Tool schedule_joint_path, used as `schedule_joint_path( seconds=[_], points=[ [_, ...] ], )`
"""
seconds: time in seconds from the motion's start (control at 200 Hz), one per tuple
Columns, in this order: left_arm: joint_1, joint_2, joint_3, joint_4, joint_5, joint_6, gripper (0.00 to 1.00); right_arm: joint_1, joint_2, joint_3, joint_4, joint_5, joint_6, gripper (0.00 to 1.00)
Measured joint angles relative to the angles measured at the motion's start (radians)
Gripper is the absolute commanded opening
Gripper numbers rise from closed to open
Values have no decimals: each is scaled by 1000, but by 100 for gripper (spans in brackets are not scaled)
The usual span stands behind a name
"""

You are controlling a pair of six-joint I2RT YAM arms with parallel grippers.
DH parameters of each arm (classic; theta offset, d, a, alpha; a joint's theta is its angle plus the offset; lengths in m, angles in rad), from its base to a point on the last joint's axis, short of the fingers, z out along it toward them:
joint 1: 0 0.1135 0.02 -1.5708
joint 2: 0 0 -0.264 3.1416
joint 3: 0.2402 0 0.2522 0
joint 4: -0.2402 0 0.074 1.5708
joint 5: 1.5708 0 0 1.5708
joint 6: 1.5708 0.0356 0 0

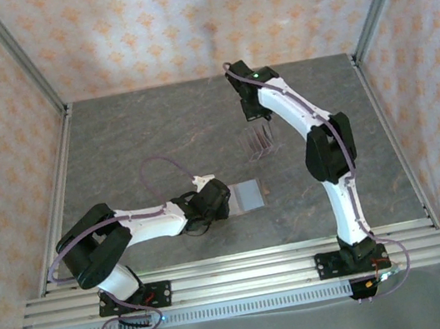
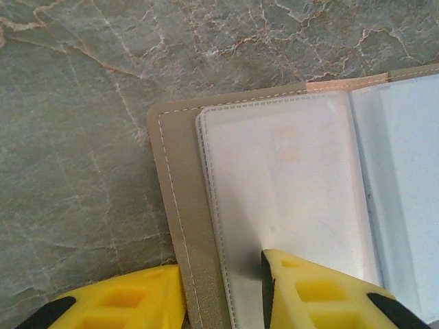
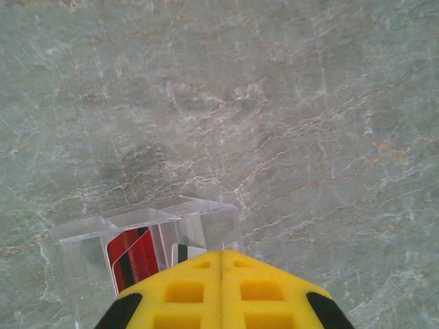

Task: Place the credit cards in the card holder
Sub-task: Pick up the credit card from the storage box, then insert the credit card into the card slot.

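The card holder (image 1: 251, 196) lies open on the table, tan outside, with clear sleeves over a grey inside (image 2: 288, 185). My left gripper (image 1: 222, 199) points down at its left edge. The gripper (image 2: 219, 266) is open and straddles that edge, with one yellow finger (image 2: 123, 301) on the table beside the tan cover and the other (image 2: 315, 291) on the clear sleeve. My right gripper (image 1: 256, 119) is shut and empty (image 3: 221, 252), just above a clear rack (image 3: 82, 229). Red credit cards (image 3: 134, 264) and a white striped one (image 3: 186, 252) stand in that rack.
The clear slotted rack (image 1: 260, 141) stands mid-table, beyond the holder. Aluminium posts and patterned walls enclose the grey stone tabletop (image 1: 131, 137). The arm bases sit on rails (image 1: 239, 275) at the near edge.
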Motion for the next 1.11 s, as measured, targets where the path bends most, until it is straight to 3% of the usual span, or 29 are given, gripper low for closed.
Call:
schedule_joint_path(
  seconds=[0.385,0.726,0.916,1.106],
  points=[
    [0,0,0,0,0,-1,34,29,-156,-77,18,13,4,0],
    [0,2,2,-1,0,-2,33,182,-537,-558,246,-240,119,0],
    [0,5,10,-14,0,-2,33,240,-585,-785,426,-370,227,0],
    [0,5,10,-16,0,-2,33,248,-584,-922,544,-415,301,0]
  ],
)
